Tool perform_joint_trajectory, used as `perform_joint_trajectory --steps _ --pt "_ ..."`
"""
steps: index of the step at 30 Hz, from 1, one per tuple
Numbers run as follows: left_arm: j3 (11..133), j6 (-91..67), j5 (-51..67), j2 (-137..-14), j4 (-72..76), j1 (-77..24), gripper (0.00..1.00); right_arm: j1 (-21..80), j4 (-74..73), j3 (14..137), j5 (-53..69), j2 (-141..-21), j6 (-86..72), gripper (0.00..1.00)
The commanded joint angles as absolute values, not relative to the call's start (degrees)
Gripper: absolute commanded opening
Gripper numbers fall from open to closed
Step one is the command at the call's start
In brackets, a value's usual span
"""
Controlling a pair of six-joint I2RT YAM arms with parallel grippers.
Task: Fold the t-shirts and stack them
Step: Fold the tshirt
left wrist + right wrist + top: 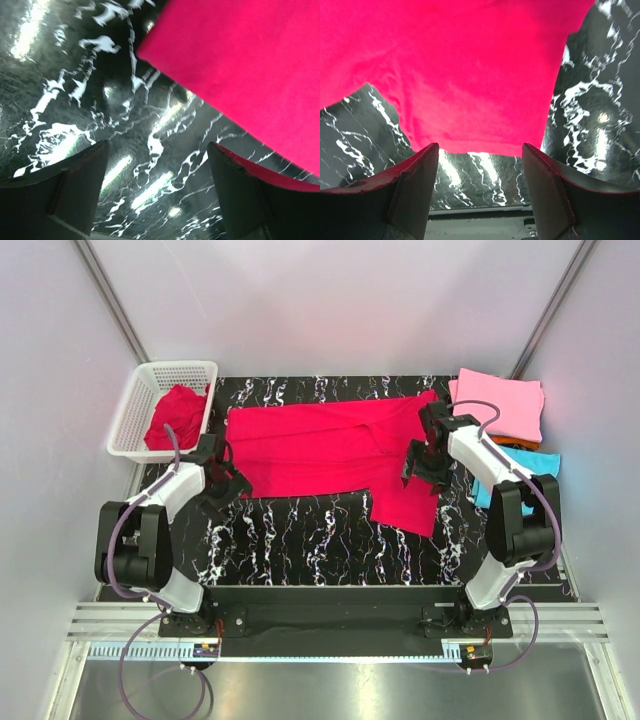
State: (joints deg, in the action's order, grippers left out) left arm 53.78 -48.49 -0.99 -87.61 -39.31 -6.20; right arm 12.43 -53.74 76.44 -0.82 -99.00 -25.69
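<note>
A crimson-red t-shirt (330,450) lies spread flat across the black marble table (300,540), one sleeve (408,505) hanging toward the near right. A second red t-shirt (178,415) is bunched in the white basket (135,405). My left gripper (222,485) is open and empty over the table at the shirt's left edge (240,65). My right gripper (420,465) is open and empty above the shirt's right sleeve (480,75). Folded pink (500,405), orange (520,444) and turquoise (530,475) t-shirts are stacked at the far right.
The white mesh basket stands at the far left corner. The folded stack sits at the table's right edge. Bare marble (125,125) lies under the left gripper, and the table's near edge (485,212) shows below the right one.
</note>
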Motion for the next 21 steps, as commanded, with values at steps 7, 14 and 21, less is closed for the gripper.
perform_joint_trajectory --steps 7,14,21 --pt "55.1 -52.6 -5.8 -86.5 -30.2 -2.4 0.79 12.3 -50.5 71.4 2.9 -92.2 -27.9 0.74" --pt "56.3 -52.9 -9.0 -90.4 -28.8 -1.8 0.75 12.3 -50.9 70.6 3.5 -91.8 -28.5 0.74" --pt "57.6 -53.0 -6.8 -94.6 -27.0 -1.5 0.63 12.3 -51.5 70.5 2.9 -91.9 -28.9 0.75"
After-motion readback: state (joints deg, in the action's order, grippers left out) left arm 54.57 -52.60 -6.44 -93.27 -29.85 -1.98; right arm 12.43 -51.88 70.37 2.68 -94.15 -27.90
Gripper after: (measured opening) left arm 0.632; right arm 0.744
